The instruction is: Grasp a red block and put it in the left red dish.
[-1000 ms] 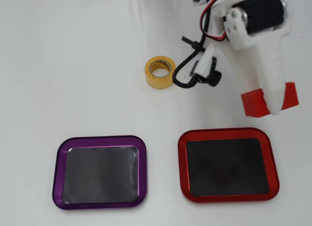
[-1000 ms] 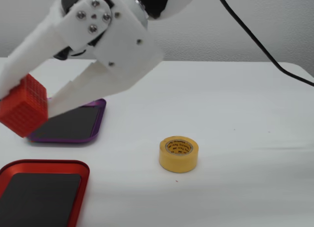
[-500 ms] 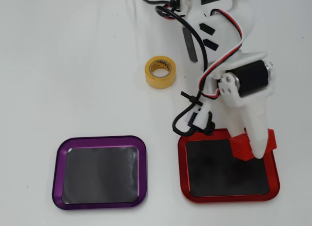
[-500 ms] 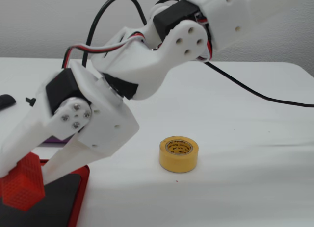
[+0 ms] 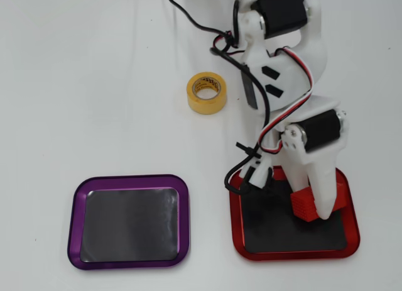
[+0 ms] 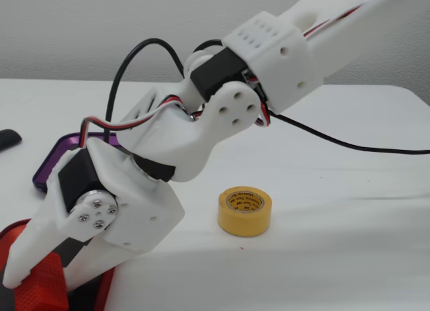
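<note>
The red block [image 5: 303,204] is between my gripper's [image 5: 317,210] fingers, low over the right part of the red-rimmed dish [image 5: 295,254]. That dish lies at the right in the overhead view and at the bottom left in the fixed view [image 6: 8,244]. In the fixed view the block [image 6: 46,287] shows under the white finger, with the gripper [image 6: 37,281] shut on it. Whether the block touches the dish's dark floor is hidden by the arm.
A purple-rimmed tray [image 5: 75,222] lies left of the red dish in the overhead view and shows behind the arm in the fixed view [image 6: 54,156]. A yellow tape roll [image 5: 206,92] [image 6: 244,211] stands beside the arm. Black cables trail along the arm.
</note>
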Tool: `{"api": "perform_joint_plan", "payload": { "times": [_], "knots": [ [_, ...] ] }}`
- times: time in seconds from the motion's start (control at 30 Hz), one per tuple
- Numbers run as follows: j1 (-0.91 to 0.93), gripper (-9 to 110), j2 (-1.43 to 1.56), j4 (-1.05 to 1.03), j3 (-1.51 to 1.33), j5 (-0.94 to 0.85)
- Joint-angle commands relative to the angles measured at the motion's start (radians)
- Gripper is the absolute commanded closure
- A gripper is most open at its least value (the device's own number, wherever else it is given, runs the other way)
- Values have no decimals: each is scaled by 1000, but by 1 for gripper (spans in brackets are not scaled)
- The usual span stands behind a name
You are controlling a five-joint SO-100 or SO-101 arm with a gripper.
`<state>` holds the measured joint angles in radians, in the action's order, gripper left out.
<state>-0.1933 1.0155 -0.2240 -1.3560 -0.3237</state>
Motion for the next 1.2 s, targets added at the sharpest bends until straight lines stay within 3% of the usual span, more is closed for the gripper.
{"api": "perform_joint_plan", "payload": {
  "times": [0.0, 0.13, 0.37, 0.67, 0.97, 1.17],
  "knots": [
    [3, 100, 20, 15, 32, 2],
    [-5, 93, 21, 8, 32, 3],
    [-6, 87, 25, -207, 117, 3],
    [-2, 78, 23, -690, 565, 5],
    [3, 78, 21, -1310, 1114, -3],
    [20, 78, 23, -1471, 1293, 6]
  ]
}}
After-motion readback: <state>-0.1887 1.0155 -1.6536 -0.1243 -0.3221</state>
